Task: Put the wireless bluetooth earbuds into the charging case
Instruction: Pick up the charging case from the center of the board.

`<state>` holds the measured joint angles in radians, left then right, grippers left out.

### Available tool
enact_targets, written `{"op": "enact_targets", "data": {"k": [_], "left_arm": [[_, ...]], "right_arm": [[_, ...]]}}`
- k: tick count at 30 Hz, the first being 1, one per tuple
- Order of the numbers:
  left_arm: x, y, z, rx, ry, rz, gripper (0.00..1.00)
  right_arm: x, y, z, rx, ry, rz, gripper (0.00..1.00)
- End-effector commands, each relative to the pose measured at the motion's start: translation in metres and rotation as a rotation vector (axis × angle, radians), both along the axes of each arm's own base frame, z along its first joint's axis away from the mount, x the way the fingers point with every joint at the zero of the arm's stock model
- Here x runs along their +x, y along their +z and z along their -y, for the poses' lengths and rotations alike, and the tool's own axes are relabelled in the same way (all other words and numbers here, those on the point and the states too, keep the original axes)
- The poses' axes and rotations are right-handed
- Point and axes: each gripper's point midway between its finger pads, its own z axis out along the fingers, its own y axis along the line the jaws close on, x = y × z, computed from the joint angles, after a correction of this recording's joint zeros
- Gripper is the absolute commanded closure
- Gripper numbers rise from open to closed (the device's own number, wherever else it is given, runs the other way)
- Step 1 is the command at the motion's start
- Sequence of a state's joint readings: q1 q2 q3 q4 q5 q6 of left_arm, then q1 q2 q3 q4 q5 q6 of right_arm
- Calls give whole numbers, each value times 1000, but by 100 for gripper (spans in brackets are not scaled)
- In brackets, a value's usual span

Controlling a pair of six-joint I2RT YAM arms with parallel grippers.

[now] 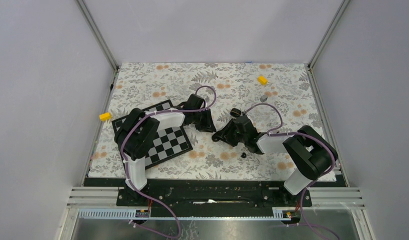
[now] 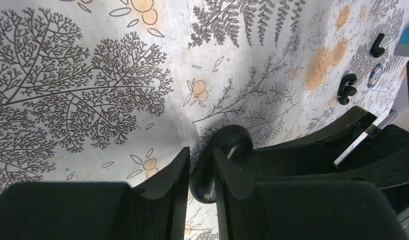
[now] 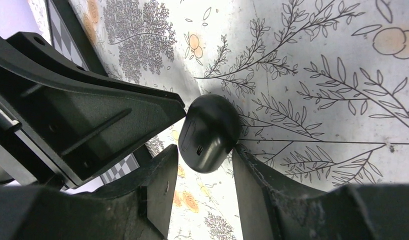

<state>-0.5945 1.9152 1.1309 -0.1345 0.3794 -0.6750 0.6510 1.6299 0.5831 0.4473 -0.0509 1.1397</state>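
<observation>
Clamping the charging case [image 3: 210, 132] in right jaws, nipping its rim with left jaws, risking slippage under uneven pull.

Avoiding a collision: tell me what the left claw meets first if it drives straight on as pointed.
The charging case, pinched between its fingers; past it, likely the patterned tabletop, though depth is unclear.

1. Top view: even, diffuse brightness, sharp throughout, with only faint shadows.
2. Right wrist view: a soft shadow surrounds the charging case [image 3: 210, 132]; glare whitens the surface [image 3: 302, 30] toward the upper edge.
3. Left wrist view: the near fingers [image 2: 157, 200] are dark and soft-focused.
</observation>
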Motion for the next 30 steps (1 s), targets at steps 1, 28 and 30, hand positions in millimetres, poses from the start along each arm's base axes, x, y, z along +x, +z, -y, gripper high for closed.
{"op": "enact_targets", "data": {"k": [1, 28, 30], "left_arm": [[-4, -1, 9, -41, -29, -13, 75], [-21, -17, 1, -4, -31, -61, 75], [-20, -16, 2, -5, -32, -58, 75]], "right_arm": [[-3, -15, 11, -2, -33, -29, 48], [0, -10, 6, 159, -64, -17, 62], [-1, -11, 7, 156, -62, -18, 64]]}}
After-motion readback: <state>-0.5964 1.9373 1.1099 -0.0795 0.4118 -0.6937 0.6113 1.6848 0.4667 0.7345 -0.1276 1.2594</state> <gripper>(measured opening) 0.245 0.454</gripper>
